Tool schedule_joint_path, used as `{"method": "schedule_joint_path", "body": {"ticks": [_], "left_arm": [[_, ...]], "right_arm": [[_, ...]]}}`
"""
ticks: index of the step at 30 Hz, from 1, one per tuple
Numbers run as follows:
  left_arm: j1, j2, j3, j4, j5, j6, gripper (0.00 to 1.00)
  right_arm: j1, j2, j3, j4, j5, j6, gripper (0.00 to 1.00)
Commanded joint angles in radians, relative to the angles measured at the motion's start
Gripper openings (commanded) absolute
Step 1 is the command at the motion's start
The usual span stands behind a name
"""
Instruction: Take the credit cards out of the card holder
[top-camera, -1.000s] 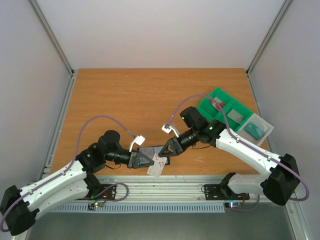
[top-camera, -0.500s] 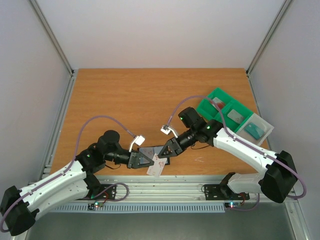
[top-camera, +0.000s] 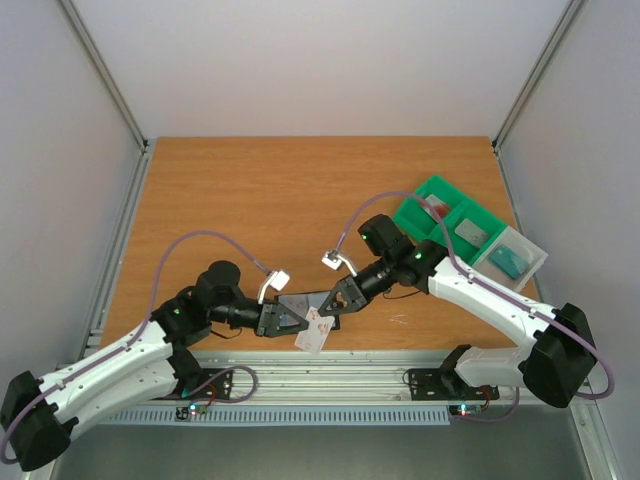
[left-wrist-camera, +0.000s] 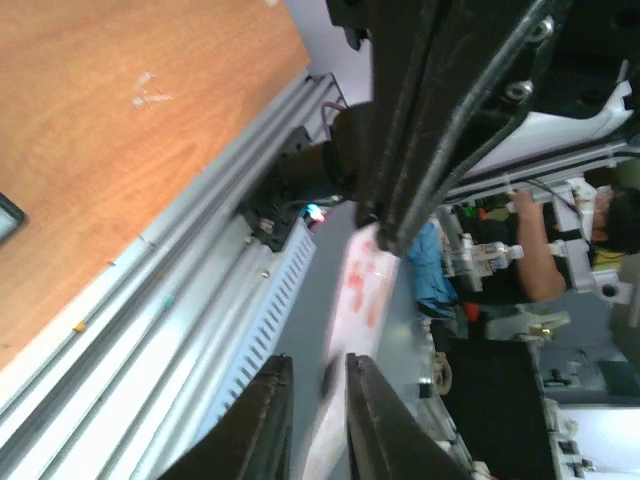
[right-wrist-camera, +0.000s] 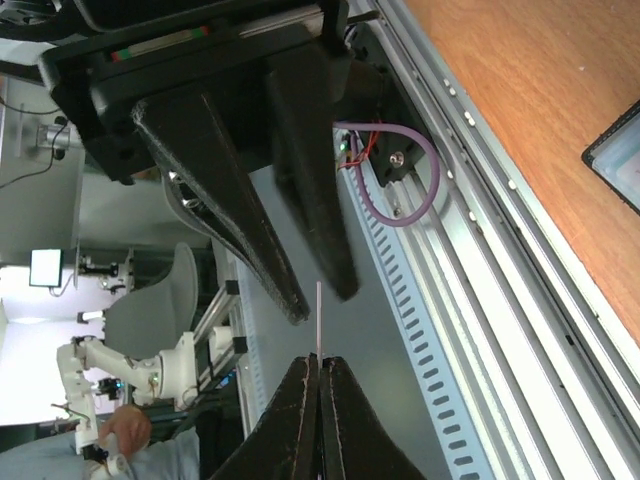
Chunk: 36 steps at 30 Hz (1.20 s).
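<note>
A white credit card (top-camera: 314, 334) with red marks hangs past the table's front edge, between the two grippers. My right gripper (top-camera: 323, 309) is shut on it; in the right wrist view the card (right-wrist-camera: 318, 318) stands edge-on out of the closed gripper (right-wrist-camera: 320, 358). My left gripper (left-wrist-camera: 317, 362) has its jaws slightly parted, with the card (left-wrist-camera: 366, 288) in the gap between them. The black card holder (top-camera: 299, 300) lies on the table just behind both grippers, and part of it also shows at the right edge of the right wrist view (right-wrist-camera: 618, 158).
A green compartment tray (top-camera: 432, 190) with small items stands at the right of the table, and a clear box with a teal item (top-camera: 510, 261) lies beside it. The metal rail (top-camera: 330, 372) runs along the table's front edge, below the grippers.
My right gripper has closed on the card. My left gripper's jaws have parted a little around it. The arms have barely moved.
</note>
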Motion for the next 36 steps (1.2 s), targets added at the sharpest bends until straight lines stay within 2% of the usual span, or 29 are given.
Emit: {"method": "schedule_joint_path", "body": {"ticks": [1,2,5,11,17,20,23,29,36], "left_arm": [[-0.001,-0.023,0.052,-0.064,-0.11,0.028,0.23],[-0.002,-0.028,0.06,-0.085,-0.133,0.03,0.3],[-0.002,-0.052,0.081,-0.139,-0.206,0.037,0.61],[-0.002,-0.098,0.149,-0.3,-0.369,0.074,0.99],[-0.001,-0.077,0.247,-0.448,-0.526,0.151,0.99],[-0.002,-0.06,0.286,-0.516,-0.67,0.187,0.99],[-0.002,-0.05,0.291,-0.52,-0.743,0.227,0.99],[-0.002,-0.025,0.272,-0.464,-0.802,0.27,0.99],[-0.001,0.048,0.274,-0.46,-0.808,0.304,0.99]], "right_arm": [[-0.004,-0.037,-0.009,0.018,-0.001,0.023,0.01],[-0.004,-0.039,-0.009,0.022,0.007,0.032,0.01],[-0.004,-0.05,-0.023,0.059,0.041,0.079,0.01],[-0.013,-0.047,-0.044,0.142,0.151,0.167,0.01],[-0.064,-0.047,-0.018,0.172,0.3,0.253,0.01],[-0.091,-0.073,-0.03,0.191,0.395,0.286,0.01],[-0.135,-0.086,-0.045,0.188,0.472,0.317,0.01],[-0.228,-0.146,-0.102,0.192,0.679,0.354,0.01],[-0.401,-0.181,-0.128,0.154,0.875,0.372,0.01]]}}
